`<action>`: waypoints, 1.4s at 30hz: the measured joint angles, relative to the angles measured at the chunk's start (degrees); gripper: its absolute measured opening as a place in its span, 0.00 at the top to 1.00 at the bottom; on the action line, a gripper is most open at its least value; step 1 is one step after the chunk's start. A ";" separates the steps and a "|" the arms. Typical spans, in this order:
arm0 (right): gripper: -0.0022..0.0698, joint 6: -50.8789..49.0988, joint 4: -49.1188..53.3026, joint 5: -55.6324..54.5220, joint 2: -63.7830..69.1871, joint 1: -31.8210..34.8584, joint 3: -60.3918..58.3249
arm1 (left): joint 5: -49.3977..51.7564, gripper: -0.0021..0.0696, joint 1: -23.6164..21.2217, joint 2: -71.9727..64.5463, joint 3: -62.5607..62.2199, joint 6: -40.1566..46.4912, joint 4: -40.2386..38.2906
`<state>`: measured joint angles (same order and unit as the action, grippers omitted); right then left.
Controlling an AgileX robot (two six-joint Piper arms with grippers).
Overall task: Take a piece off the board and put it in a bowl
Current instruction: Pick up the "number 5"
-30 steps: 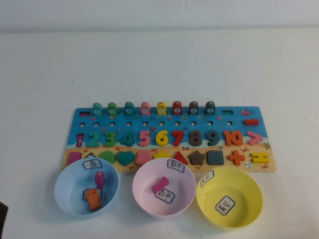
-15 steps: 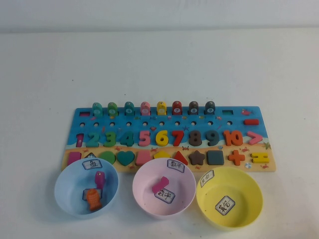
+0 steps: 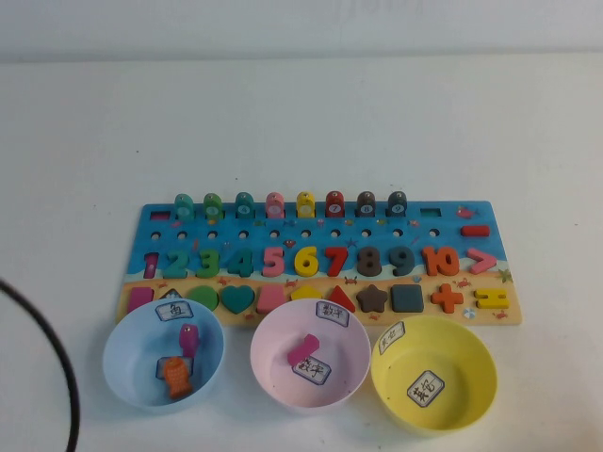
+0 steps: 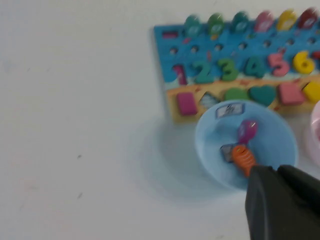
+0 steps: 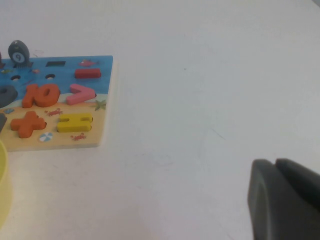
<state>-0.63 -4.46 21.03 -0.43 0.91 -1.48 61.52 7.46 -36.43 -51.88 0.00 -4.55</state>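
The white table (image 3: 301, 122) carries the long number board (image 3: 443, 209) square to me, its row of numerals facing my side so each reads upright. Just before its near edge stand three labelled bowls — light blue (image 3: 121, 369), pale pink (image 3: 270, 377) and yellow (image 3: 471, 377) — set close so a lifted piece travels little. The pinkish-red "5" (image 3: 273, 260) sits seated in its slot between the 4 and the 6, untouched. My left gripper (image 4: 280, 172) hangs above the table beside the blue bowl, fingers pressed together on nothing. My right gripper (image 5: 276, 167) waits off the board's right end — fingers together, holding nothing.
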 joint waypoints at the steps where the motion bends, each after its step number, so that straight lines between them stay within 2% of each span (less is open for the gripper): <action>1: 0.99 0.00 0.00 0.00 0.00 0.00 0.00 | 2.67 0.98 0.00 -3.73 -2.99 0.47 1.60; 5: 0.99 0.00 0.00 0.00 0.00 0.00 0.00 | 8.69 0.98 0.00 -16.74 -11.91 2.82 4.55; 11: 0.99 0.00 0.00 0.00 0.00 0.00 0.00 | 9.45 0.98 2.31 -34.27 -20.74 4.43 4.55; 19: 0.99 0.00 0.00 0.00 0.00 0.00 0.00 | 9.45 0.98 13.55 -50.08 -28.76 4.43 4.55; 25: 0.99 0.00 0.00 0.00 0.00 0.00 0.00 | 9.45 0.98 19.57 -59.44 -36.31 3.06 5.33; 33: 0.99 0.00 0.00 0.00 0.00 0.00 0.00 | 9.35 0.98 23.44 -71.12 -46.36 2.19 3.98; 38: 0.99 0.00 0.00 0.00 0.00 0.00 0.00 | 9.01 0.97 23.98 -77.66 -49.62 0.51 2.56; 42: 0.99 0.00 0.00 0.00 -0.09 0.00 0.00 | 8.89 0.87 23.98 -80.76 -49.72 -1.14 1.26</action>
<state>-0.63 -4.46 21.03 -0.52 0.91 -1.48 70.41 31.43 -117.19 -101.59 -1.14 -3.28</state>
